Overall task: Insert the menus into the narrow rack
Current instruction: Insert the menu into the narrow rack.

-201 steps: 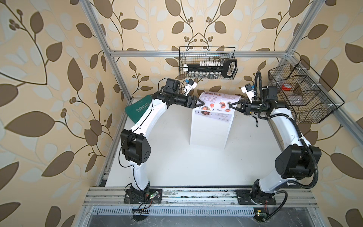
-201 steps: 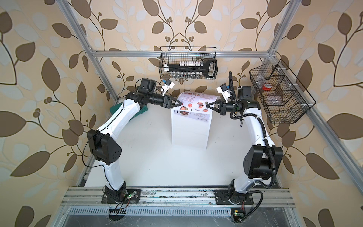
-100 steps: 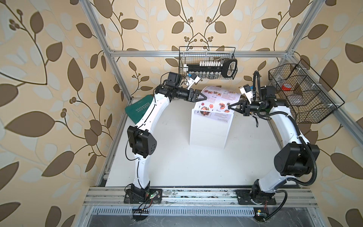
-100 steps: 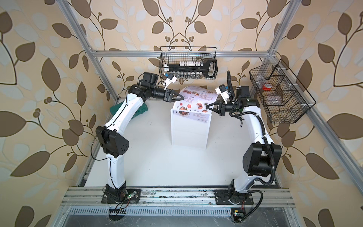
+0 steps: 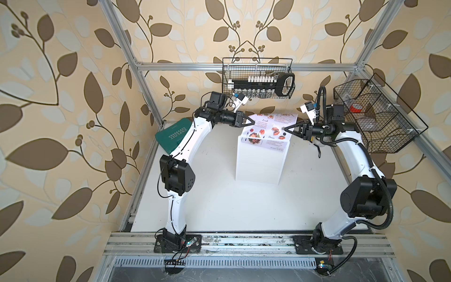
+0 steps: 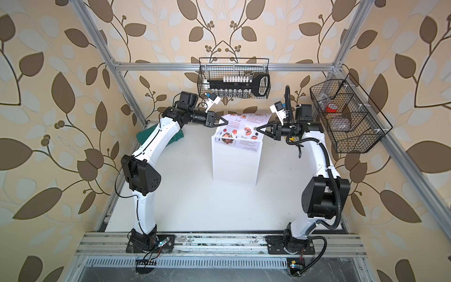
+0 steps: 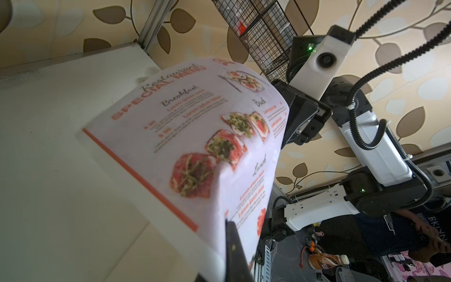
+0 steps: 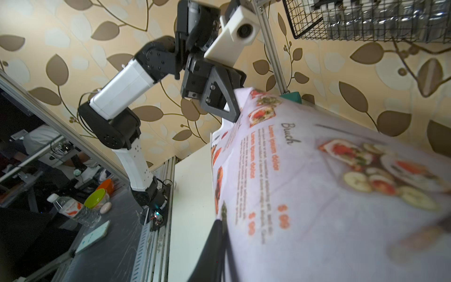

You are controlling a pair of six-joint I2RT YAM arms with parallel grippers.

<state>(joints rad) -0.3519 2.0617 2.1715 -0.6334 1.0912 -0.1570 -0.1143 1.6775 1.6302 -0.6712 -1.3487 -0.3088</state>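
Gripper L (image 5: 252, 123): 1 menu (image 5: 268, 133) (1 rack (image 5: 258, 163))

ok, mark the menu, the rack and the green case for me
menu (image 5: 267, 129), in a top view, middle of the printed face.
rack (image 5: 260, 163), in a top view, bare front panel below the sheet.
green case (image 5: 172, 136), in a top view, lid by the lettering.

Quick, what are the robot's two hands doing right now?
Left gripper: closed, pinching the edge of the menu.
Right gripper: looks closed on the menu's opposite edge.
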